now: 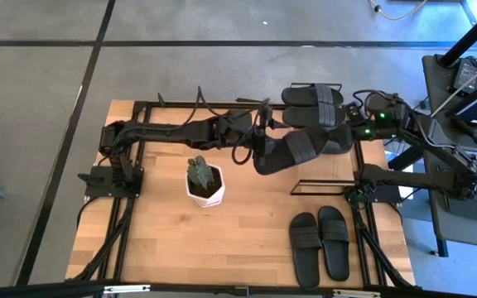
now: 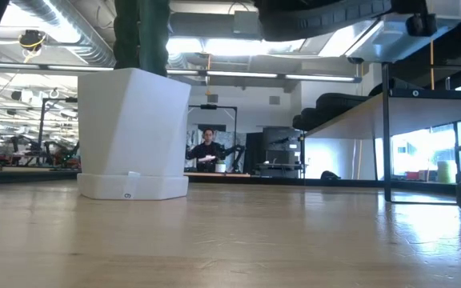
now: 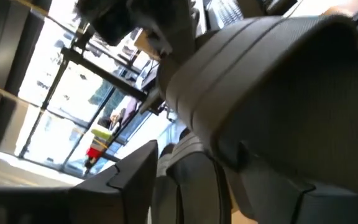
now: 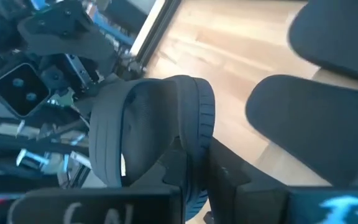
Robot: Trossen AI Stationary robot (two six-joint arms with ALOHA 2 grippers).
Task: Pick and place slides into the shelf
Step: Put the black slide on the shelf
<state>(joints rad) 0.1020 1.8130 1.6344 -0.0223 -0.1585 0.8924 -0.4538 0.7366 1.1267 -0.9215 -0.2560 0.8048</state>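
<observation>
I see two slides on the shelf, each tool holding one, two more waiting on the worktop.

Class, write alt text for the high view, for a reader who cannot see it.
Seen from above, two dark arms meet over a wooden table, holding black slides beside the shelf. Two slides lie on the shelf, another pair in front, and a white plant pot stands left.

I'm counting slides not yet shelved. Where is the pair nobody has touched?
In the high view the untouched pair of slides lies side by side on the table at its near right corner, in front of the shelf and right of the white plant pot.
</observation>
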